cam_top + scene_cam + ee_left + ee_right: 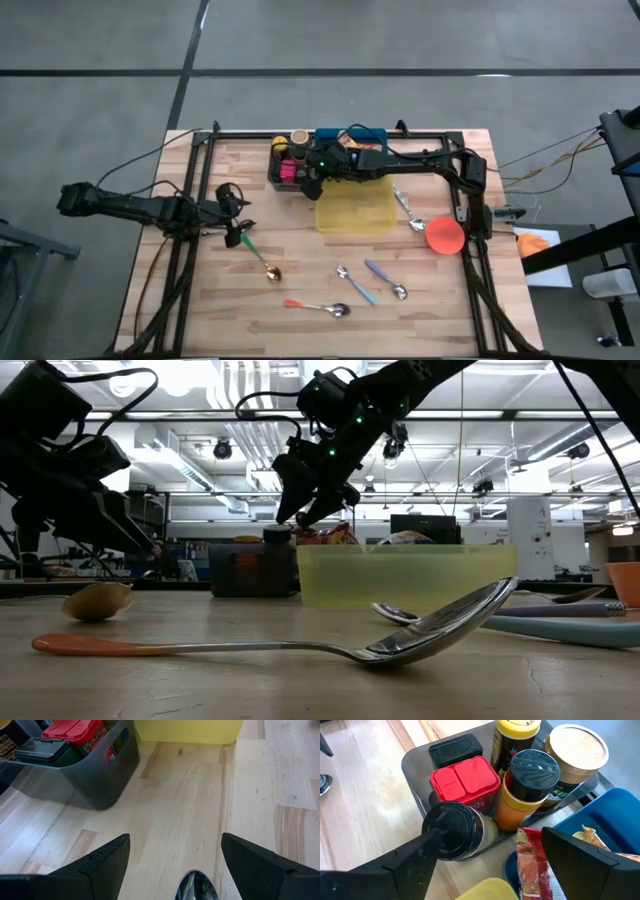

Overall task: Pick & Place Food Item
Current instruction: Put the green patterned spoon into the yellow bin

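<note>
Orange spoon (250, 648) up front; R gripper (312, 178) over spice bin (415, 765).

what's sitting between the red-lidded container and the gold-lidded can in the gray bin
In the right wrist view, an orange jar with a black lid stands between the red-lidded container and the gold-lidded can.
</note>
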